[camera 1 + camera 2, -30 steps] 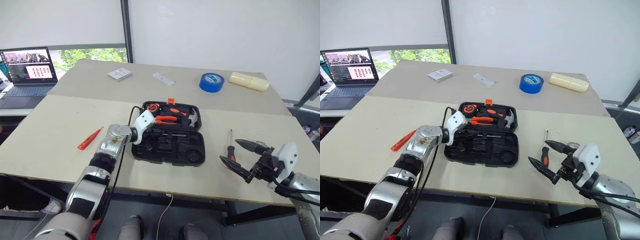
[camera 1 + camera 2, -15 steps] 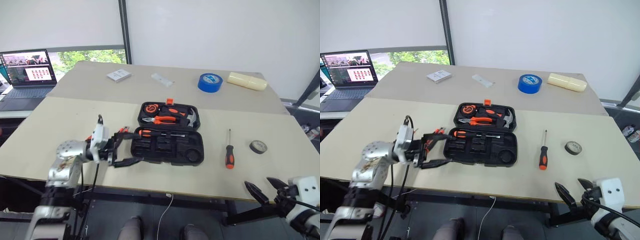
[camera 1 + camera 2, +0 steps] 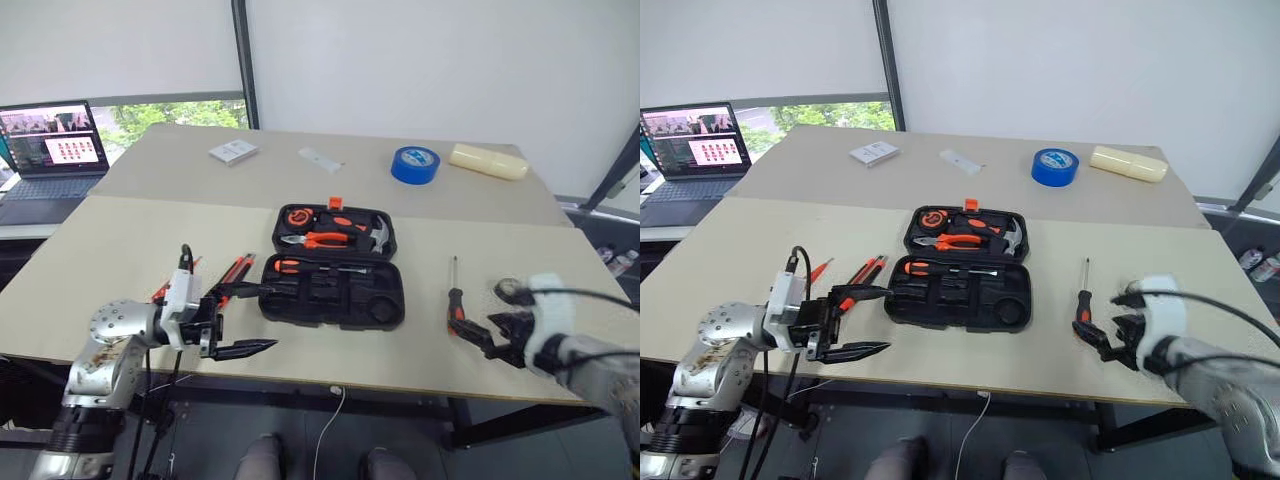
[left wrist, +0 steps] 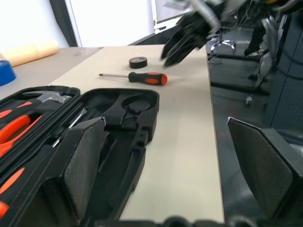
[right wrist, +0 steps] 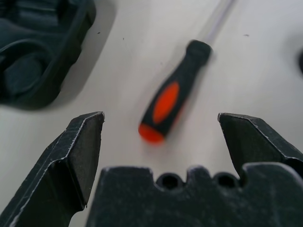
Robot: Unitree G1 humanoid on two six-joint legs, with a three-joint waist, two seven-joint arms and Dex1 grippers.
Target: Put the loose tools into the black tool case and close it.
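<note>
My right gripper (image 5: 161, 118) hangs wide over the screwdriver (image 3: 455, 303) lying right of the black tool case (image 3: 333, 275), near the table's front edge; handle toward me, shaft pointing away. The left gripper (image 3: 246, 318) is also spread wide and empty, at the front edge left of the case.

Handling, as I judge it: the screwdriver is light and rigid. The rubbery black-and-orange handle (image 5: 173, 97) should give good purchase; the thin metal shaft (image 3: 455, 270) would slip and roll. I'd take it across the thick middle of the handle.

The small black tape roll (image 4: 138, 62) lies beyond it toward the right edge: light, flat, best pinched across the rim. Two slim orange tools (image 3: 862, 272) lie left of the case near the front-left.

The case lies open in mid-table, pliers (image 3: 326, 240) and hammer (image 3: 376, 234) seated in the far half, one screwdriver (image 3: 320, 267) in the near half. Hard plastic, so the lid should swing freely.

The table (image 3: 130, 245) is pale, matte, flat board with a seam across. At the far edge sit a blue tape roll (image 3: 414, 164) and a cream block (image 3: 487, 161); a laptop (image 3: 52, 145) is off to the left. White walls and a window stand behind.
</note>
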